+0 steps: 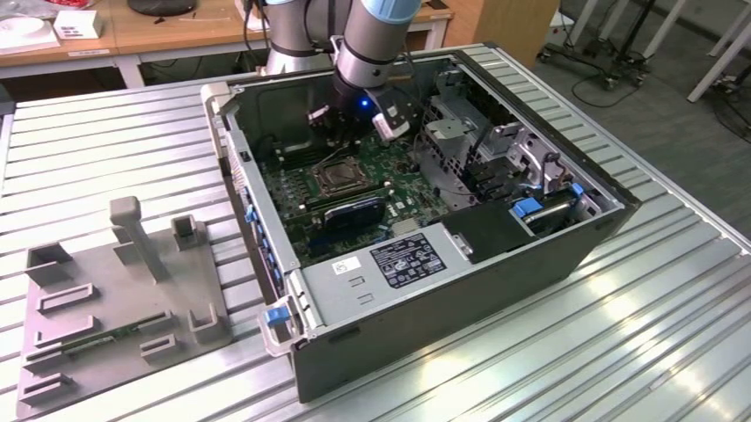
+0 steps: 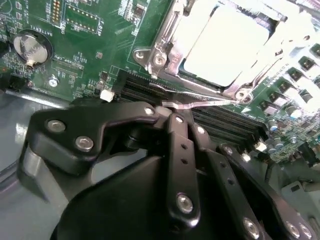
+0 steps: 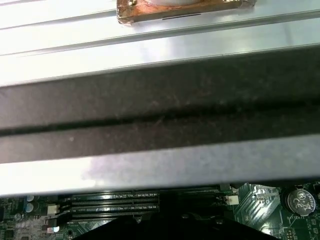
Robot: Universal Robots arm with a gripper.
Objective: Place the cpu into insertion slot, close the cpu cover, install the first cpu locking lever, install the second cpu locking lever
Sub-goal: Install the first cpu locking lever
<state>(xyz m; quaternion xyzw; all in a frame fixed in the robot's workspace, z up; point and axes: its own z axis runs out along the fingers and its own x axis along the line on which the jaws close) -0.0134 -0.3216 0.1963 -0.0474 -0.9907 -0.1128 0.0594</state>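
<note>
The cpu (image 2: 225,45) lies with its silvery top up in the insertion slot (image 1: 339,178) on the green board inside the open computer case. The cpu cover (image 2: 161,54), a silvery frame, lies down around the chip. A thin wire locking lever (image 2: 210,102) runs along the socket's side, its hooked end right at my fingertips. My gripper (image 2: 175,116) is shut, with its black fingers pressed together and the tips touching that lever end. In the exterior view the gripper (image 1: 338,132) hangs inside the case just behind the socket.
Long black memory slots (image 2: 150,90) run between gripper and socket, with a coin battery (image 2: 31,47) nearby. The case walls (image 1: 470,290) and a metal drive cage (image 1: 470,141) hem in the arm. A grey fixture (image 1: 118,299) sits on the slatted table at the exterior view's left.
</note>
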